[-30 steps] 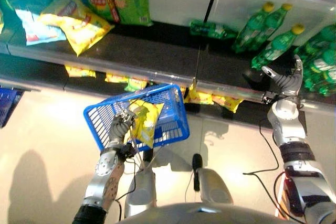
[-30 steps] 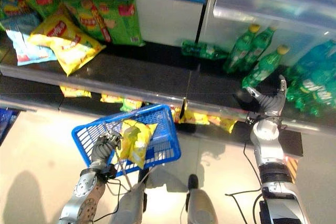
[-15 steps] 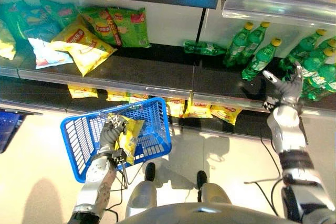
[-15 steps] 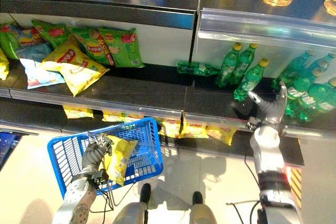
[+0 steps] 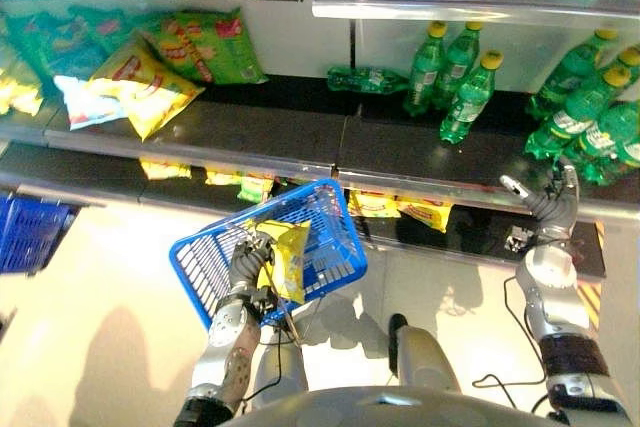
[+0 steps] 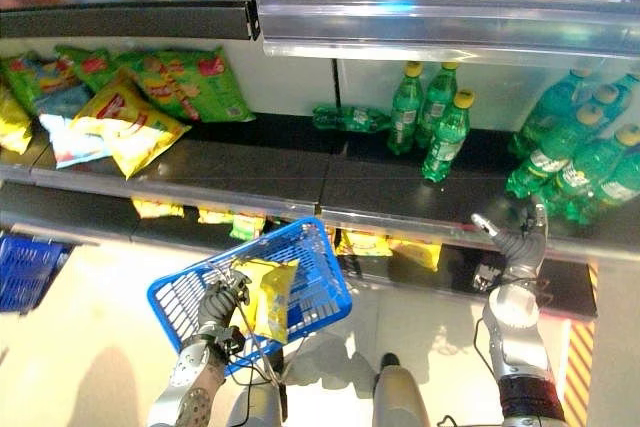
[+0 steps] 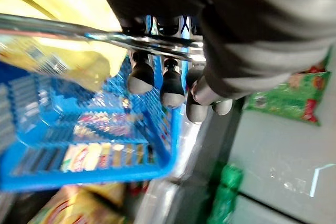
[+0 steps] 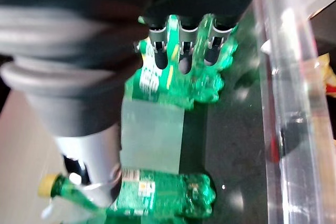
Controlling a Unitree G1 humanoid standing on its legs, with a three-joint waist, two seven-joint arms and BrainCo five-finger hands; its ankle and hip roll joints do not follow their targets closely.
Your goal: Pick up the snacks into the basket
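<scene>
Left hand carrying the basket before the shelves, right hand raised at the drinks shelf.

From left to right: yellow and green chip bags lay on the far-left shelf; the left hand was curled round the wire handle of the blue basket, which hung tilted with one yellow snack bag already inside; green bottles stood farther right; the right hand hovered at the shelf edge near them, fingers straight and released, holding nothing. To do this step well, the right hand probably needed to reach toward the bottles, not the chip bags, while the basket was held level below the shelf.
</scene>
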